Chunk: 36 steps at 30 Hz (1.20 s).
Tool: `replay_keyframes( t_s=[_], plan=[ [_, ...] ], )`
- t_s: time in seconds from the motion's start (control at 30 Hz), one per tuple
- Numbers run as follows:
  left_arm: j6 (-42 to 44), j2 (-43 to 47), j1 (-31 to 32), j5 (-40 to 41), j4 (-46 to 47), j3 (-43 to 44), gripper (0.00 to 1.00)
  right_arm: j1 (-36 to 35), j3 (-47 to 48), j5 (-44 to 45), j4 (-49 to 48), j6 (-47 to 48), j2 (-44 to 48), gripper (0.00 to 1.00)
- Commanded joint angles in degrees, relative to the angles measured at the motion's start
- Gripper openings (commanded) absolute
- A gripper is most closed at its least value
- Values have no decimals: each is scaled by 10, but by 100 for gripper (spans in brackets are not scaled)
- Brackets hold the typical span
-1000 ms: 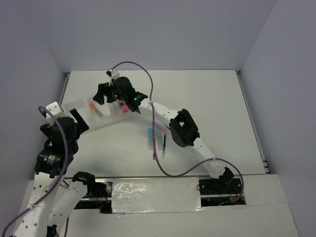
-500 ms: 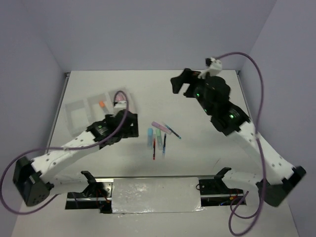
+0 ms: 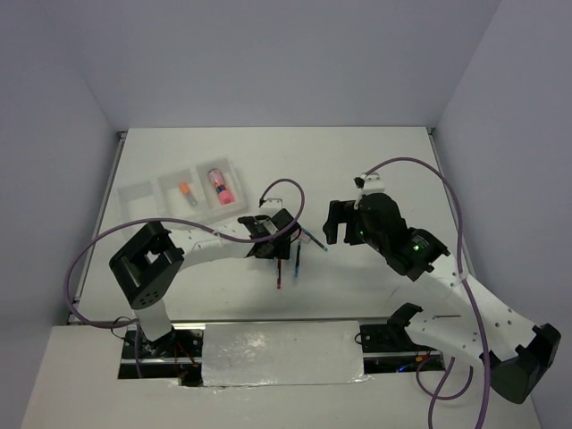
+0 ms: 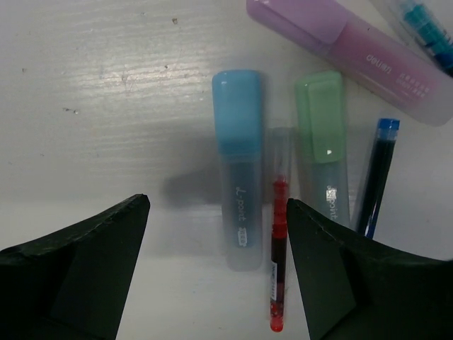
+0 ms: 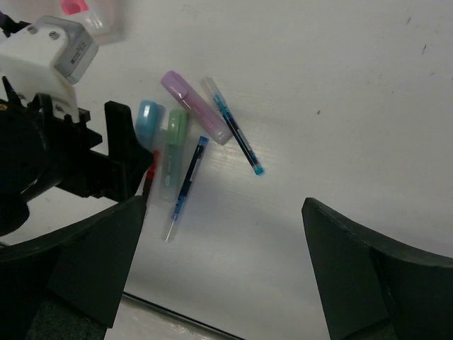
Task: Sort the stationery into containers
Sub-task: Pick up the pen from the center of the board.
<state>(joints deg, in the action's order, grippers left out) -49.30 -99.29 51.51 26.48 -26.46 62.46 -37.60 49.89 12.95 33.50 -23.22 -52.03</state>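
Observation:
The translucent tray [image 3: 143, 192] stands at the back left. An orange highlighter [image 3: 186, 191] lies in its middle compartment and a pink-red marker [image 3: 218, 182] in its right one. My left gripper [image 3: 273, 239] is open low over the pile. Its jaws [image 4: 216, 234] straddle the blue highlighter [image 4: 237, 166] and the red pen [image 4: 278, 248]. Beside them lie the green highlighter [image 4: 324, 142], the dark blue pen [image 4: 375, 177], the lilac highlighter [image 4: 354, 49] and a teal-tipped pen [image 4: 425, 21]. My right gripper [image 3: 335, 223] is open and empty, above the table just right of the pile [image 5: 223, 241].
The left arm's cable [image 3: 277, 188] loops above the pile. In the right wrist view the left gripper [image 5: 106, 156] covers the pile's left side. The table's front edge [image 5: 184, 319] lies close below the pens. Grey walls stand on three sides.
The right arm left the tray, swung to the back right, then came down beside the pile. The left arm unfolded and reached over the pile. The pink-red marker now lies in the tray.

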Motion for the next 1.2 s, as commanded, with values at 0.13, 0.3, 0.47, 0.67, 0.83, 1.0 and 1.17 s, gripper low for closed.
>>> replay_keyframes(
  t_s=[0.13,0.3,0.47,0.67,0.83,1.0,1.17],
  plan=[
    [-15,-12,-5,28,18,24,88,4,12,-24,-19,15,27,100],
    [-9,-26,-18,16,33,10,80,3,7,-32,-26,16,20,100],
    [-10,-32,-27,10,48,-9,75,3,13,-31,-26,18,11,100],
    [-11,-47,-42,-4,58,-34,51,3,24,-36,-24,17,9,100],
    [-29,49,-63,17,19,-70,2,4,29,-34,-16,25,29,100],
    [-7,236,-100,65,-49,-70,0,5,14,-50,-33,38,45,100],
    [70,302,-227,41,-74,-19,0,8,-7,-81,-56,29,29,100]
  ],
)
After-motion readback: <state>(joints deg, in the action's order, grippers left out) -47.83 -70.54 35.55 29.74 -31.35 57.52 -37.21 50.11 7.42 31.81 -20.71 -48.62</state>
